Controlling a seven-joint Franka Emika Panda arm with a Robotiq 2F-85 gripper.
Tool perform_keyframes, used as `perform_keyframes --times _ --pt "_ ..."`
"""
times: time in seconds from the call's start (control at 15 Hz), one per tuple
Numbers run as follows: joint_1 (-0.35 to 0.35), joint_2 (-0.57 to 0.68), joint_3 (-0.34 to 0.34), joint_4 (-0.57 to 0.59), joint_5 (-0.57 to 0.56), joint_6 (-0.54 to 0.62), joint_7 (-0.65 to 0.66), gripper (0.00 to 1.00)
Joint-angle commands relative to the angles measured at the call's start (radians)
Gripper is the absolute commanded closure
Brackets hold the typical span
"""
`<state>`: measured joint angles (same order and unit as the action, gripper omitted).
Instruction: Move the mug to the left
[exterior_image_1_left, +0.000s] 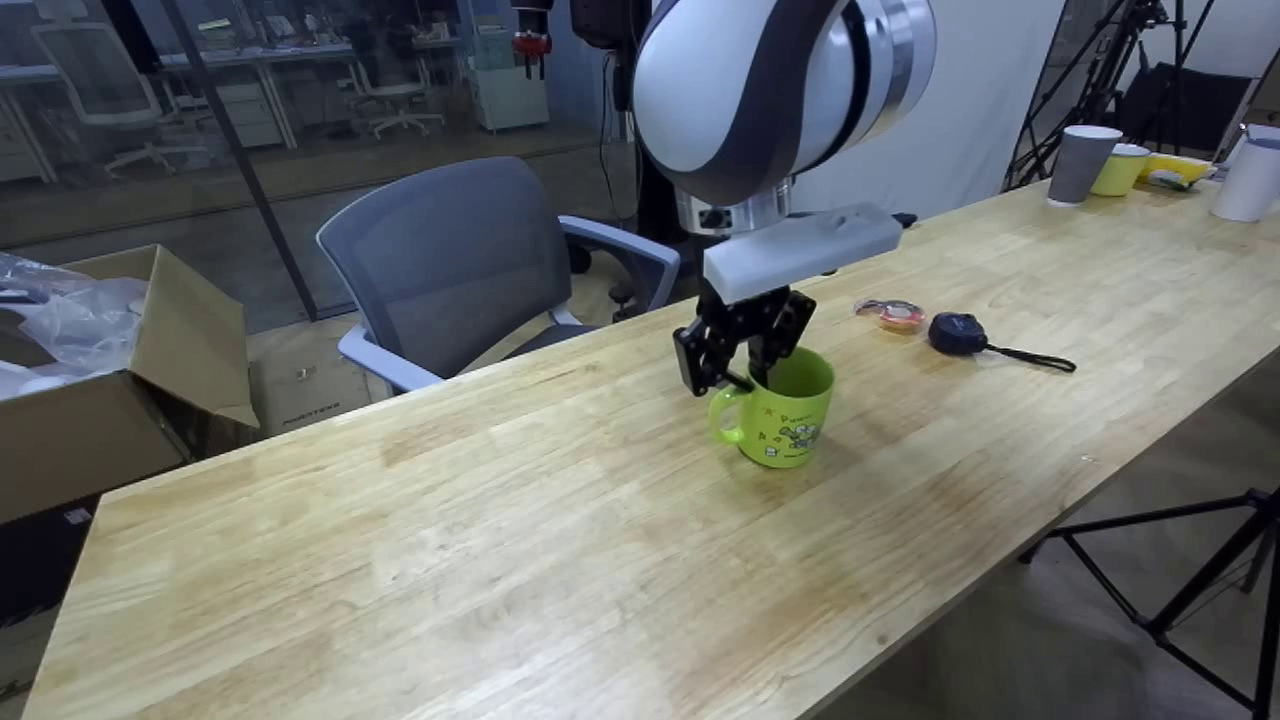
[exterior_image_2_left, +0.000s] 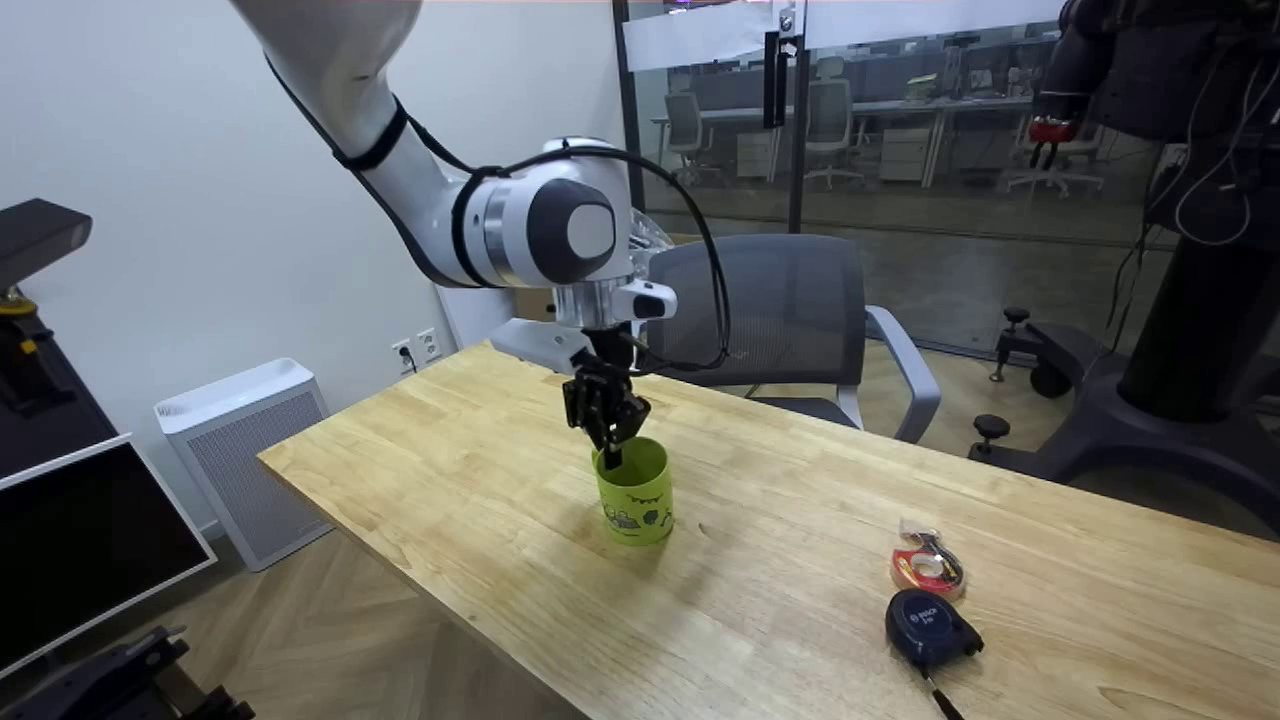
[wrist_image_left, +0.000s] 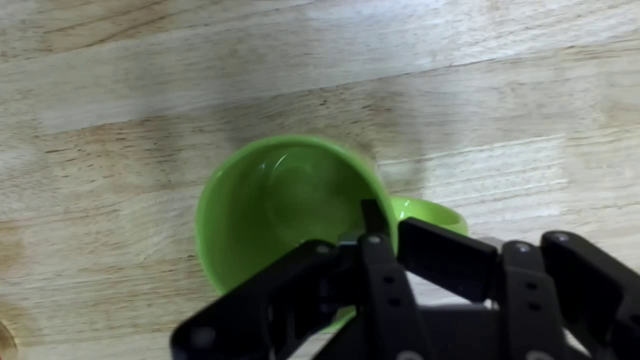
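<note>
1. Mug, lime-green: long axis near upright, handle pointing right in wrist view.
2. Gripper, Robotiq: nearly closed, pinching mug wall beside handle.
3. Location: over wooden table; contact unclear.

In an exterior view the table carries the mug near centre, tape and tape measure right of it, cups and something yellow upper right.
</note>
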<state>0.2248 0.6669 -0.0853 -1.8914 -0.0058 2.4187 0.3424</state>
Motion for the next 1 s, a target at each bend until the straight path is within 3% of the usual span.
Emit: perform_keyframes --times 0.0,0.07,0.13,0.2,0.8,0.93 --pt "0.007 0.020 -0.009 0.023 -0.028 -0.028 0.055 0.97" --pt "0.008 0.021 -0.012 0.025 -0.029 -0.030 0.059 0.97" --pt "0.007 0.021 -0.013 0.026 -0.030 -0.032 0.063 0.64" --pt "0.006 0.020 -0.013 0.029 -0.030 -0.035 0.063 0.63" --pt "0.015 -0.002 -0.044 0.064 -0.077 -0.115 0.110 0.02" --pt "0.005 -0.024 -0.040 0.083 -0.076 -0.140 0.107 0.00"
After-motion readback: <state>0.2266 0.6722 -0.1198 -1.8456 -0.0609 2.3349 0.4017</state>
